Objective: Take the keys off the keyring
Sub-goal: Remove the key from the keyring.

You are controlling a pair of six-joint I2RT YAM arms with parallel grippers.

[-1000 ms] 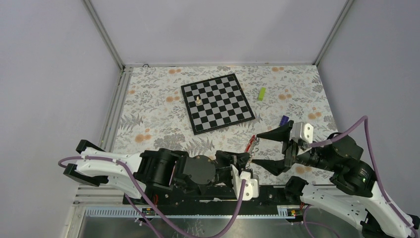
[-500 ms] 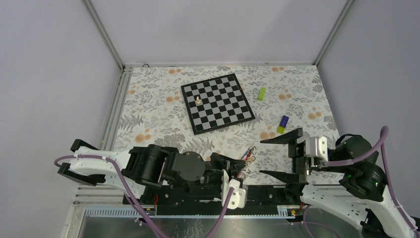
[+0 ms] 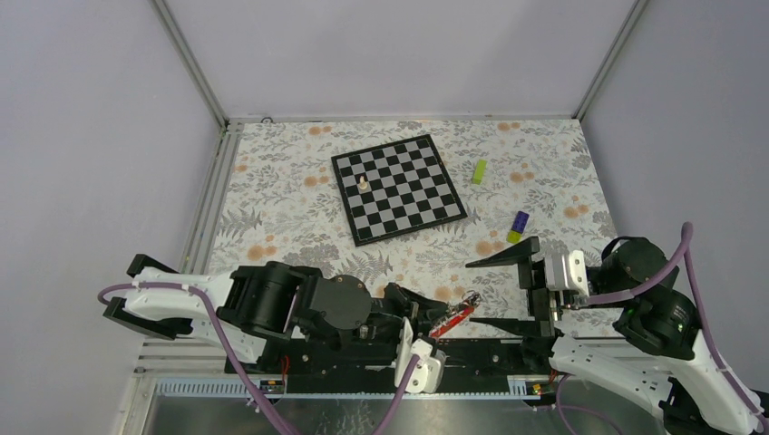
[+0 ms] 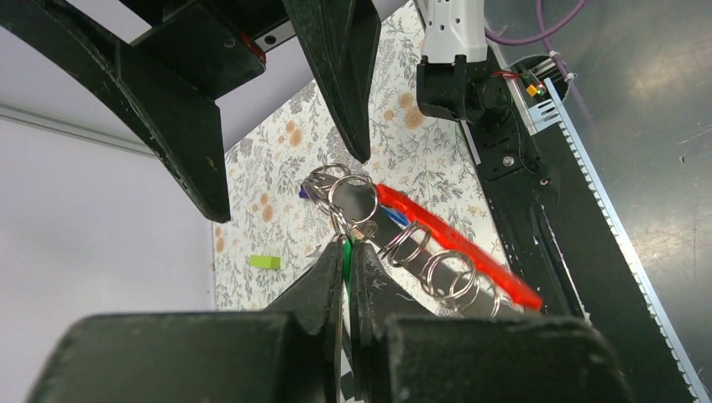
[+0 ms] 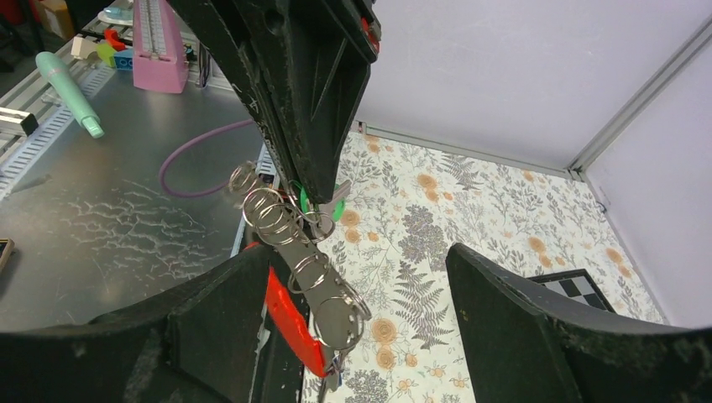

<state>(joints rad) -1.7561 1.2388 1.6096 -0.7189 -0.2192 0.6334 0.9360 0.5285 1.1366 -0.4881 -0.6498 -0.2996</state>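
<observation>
The left gripper (image 4: 347, 262) is pinching the green key (image 4: 345, 248), with the keyring (image 4: 353, 196) and its red strap (image 4: 458, 248) projecting beyond the tips, just beside the right gripper's (image 4: 290, 189) wide-spread fingers (image 4: 342, 80).

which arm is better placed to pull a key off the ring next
Right. The left gripper is shut on the green-headed key of the thin silvery metal keyring with a red strap, holding the bunch up. The open right gripper faces the hanging rings with nothing in it, so it looks free to pull.

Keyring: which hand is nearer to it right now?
Left. The left hand is shut on the keyring, holding it up; the right hand stands open just to its right, gripping nothing.
</observation>
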